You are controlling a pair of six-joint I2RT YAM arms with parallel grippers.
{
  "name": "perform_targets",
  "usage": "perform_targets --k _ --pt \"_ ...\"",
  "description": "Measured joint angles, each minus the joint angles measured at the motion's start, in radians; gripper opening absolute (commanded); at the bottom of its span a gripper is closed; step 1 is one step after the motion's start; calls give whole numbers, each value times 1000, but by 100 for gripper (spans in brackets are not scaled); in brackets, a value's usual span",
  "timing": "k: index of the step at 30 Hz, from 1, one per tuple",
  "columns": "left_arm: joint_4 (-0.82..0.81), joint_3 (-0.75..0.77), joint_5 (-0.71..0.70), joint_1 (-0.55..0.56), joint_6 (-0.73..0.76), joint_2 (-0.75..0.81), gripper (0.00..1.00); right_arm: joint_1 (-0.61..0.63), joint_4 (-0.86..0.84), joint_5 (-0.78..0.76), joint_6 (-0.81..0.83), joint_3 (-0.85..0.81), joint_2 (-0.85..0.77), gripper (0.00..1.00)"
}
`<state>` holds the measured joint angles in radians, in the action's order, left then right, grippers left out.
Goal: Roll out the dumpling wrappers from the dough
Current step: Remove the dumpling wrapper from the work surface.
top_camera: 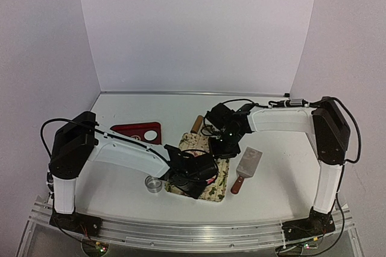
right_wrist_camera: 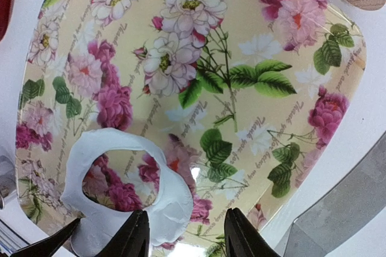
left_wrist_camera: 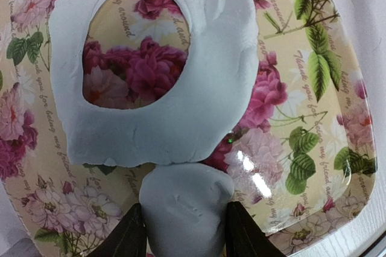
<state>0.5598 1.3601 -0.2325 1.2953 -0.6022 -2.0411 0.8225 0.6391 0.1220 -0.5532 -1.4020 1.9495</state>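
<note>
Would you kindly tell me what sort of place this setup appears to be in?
Probably a lab test booth staged as a kitchen counter: plain white walls, a metal mounting rail at the near edge, and dough on a floral tray with a rolling pin nearby.

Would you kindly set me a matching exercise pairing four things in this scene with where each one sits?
Things:
1. dough lump
2. holed dough sheet
3. ring cutter
4. scraper

Places:
A. on the table, right of the floral tray
B. held in the left claw
C. flat on the floral tray
D. on the table, left of the floral tray

Pairs: 1-B; 2-C; 3-D; 4-A
</note>
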Motion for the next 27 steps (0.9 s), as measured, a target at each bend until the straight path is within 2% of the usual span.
perform_targets --k 9,16,27 --pt "7 -1 3 0 0 2 43 21 102 -53 47 -64 92 32" --pt "20 -15 15 0 -5 14 43 32 121 -40 52 -86 116 31" --pt "1 -88 18 1 -24 64 43 60 147 -105 52 -108 157 28"
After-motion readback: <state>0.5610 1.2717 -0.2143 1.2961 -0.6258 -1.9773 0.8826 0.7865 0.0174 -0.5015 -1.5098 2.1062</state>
